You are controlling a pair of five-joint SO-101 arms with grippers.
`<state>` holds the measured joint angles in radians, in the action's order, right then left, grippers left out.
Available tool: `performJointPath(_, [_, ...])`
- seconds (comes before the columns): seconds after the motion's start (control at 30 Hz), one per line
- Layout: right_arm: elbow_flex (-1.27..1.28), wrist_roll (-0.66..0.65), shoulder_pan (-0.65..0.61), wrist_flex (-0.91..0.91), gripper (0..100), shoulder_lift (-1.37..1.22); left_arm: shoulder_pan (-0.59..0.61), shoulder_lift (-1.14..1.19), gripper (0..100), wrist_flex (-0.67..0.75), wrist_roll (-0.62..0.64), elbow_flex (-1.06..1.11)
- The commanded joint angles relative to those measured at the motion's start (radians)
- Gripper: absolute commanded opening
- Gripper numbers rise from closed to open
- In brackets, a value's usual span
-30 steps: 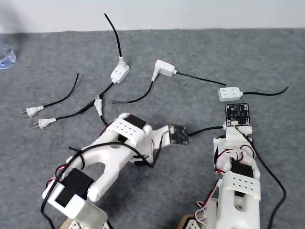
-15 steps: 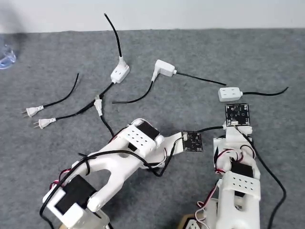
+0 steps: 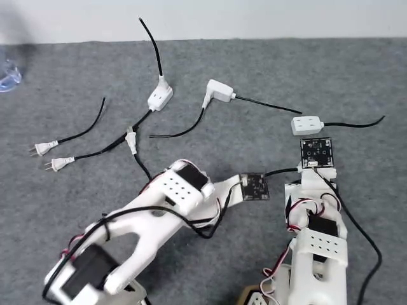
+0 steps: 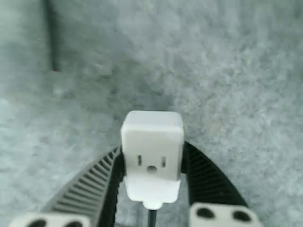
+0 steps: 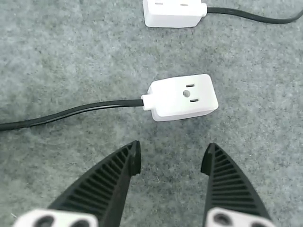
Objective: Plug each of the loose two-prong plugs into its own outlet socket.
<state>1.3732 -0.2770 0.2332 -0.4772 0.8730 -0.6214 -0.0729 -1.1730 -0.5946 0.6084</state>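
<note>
The left gripper (image 4: 151,163) pinches a white socket (image 4: 152,142). The right gripper (image 5: 171,158) is partly open, near a second socket (image 5: 181,97) on the carpet (image 5: 57,56). An upper plug (image 3: 41,149) and a lower plug (image 3: 56,164) lie loose at the high view's middle left.

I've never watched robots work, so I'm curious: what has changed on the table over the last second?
The left arm swung to the right across the carpet, bringing its wrist closer to the right arm, then eased back slightly. Its jaws grip a white socket block. The right arm, the loose plugs and the other cords stayed put.
</note>
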Motion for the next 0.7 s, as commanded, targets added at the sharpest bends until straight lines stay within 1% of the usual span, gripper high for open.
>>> performJointPath(0.0, [-0.037,-0.012,-0.015,-0.002,22.6,0.005,-0.003,-0.17,24,-0.012,0.021,0.021])
performJointPath(0.13, [-0.037,-0.012,-0.016,-0.004,22.6,0.005,-0.003,-0.247,24,-0.011,0.018,0.09])
performJointPath(0.27, [-0.028,-0.014,-0.033,-0.001,22.6,0.005,-0.003,-0.255,24,0.011,-0.049,0.145])
performJointPath(0.33, [-0.023,-0.014,-0.033,0.002,22.6,0.012,-0.003,-0.255,24,0.06,-0.049,0.177])
performJointPath(0.53, [-0.023,-0.014,-0.028,0.002,22.6,0.013,-0.009,-0.253,24,0.279,-0.032,0.274])
performJointPath(0.67, [-0.023,-0.014,-0.028,0.002,22.6,0.013,-0.011,-0.253,24,0.331,-0.031,0.312])
